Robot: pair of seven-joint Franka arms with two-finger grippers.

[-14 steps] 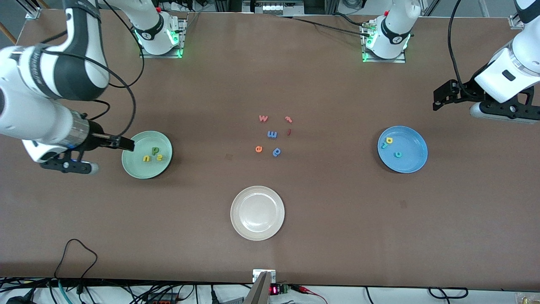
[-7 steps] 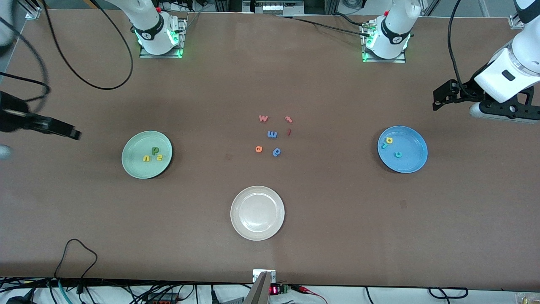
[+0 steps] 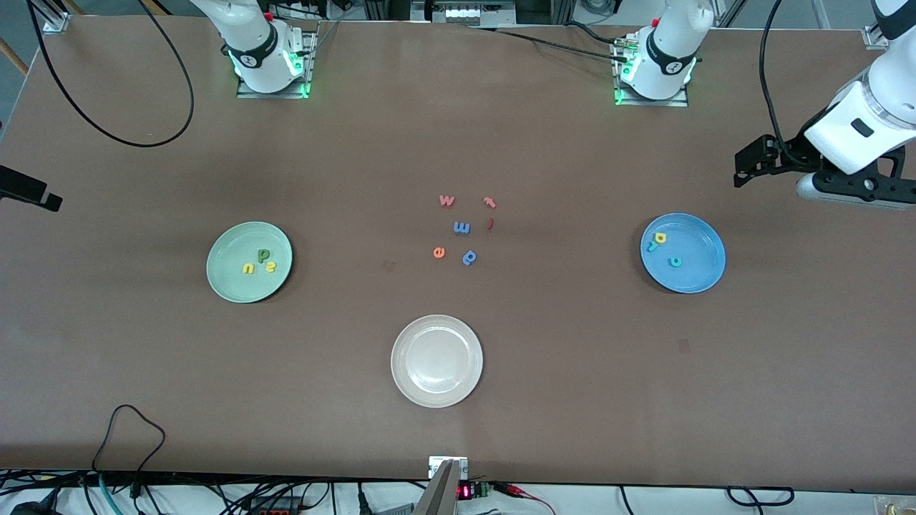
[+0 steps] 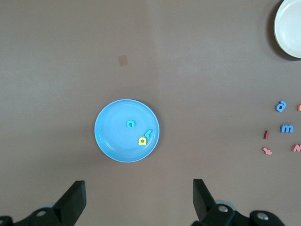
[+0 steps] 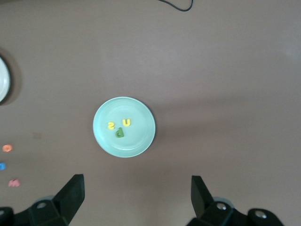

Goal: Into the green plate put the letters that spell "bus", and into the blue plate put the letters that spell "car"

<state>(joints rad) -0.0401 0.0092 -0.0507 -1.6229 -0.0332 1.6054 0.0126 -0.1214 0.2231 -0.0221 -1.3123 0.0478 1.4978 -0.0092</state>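
The green plate (image 3: 227, 280) (image 5: 136, 141) holds the dark green stem-and-bowl letter (image 3: 263, 254) (image 5: 120, 133), the yellow "u" (image 3: 248, 268) (image 5: 127, 122) and the yellow "s" (image 3: 270, 267) (image 5: 111, 125). In the blue plate (image 3: 701, 268) (image 4: 110, 136) lie the yellow "a" (image 3: 661, 238) (image 4: 142, 141), the teal "r" (image 3: 651, 246) (image 4: 147, 133) and the teal "c" (image 3: 674, 261) (image 4: 130, 124). My left gripper (image 3: 750, 164) (image 4: 137, 188) hangs open and empty over bare table beside the blue plate. My right gripper (image 3: 30, 191) (image 5: 136, 184) is open and empty, high over the table's edge at the right arm's end.
A cream-white plate (image 3: 411, 386) stands nearer to the front camera, midway along the table. Loose letters lie in the middle: a pink "w" (image 3: 446, 200), a blue "m" (image 3: 461, 227), an orange "e" (image 3: 439, 252), a blue stem-and-bowl letter (image 3: 469, 257) and two red ones.
The right arm has drawn away from the green plate toward its end of the table and now shows only at the front view's edge. The left arm has not moved.
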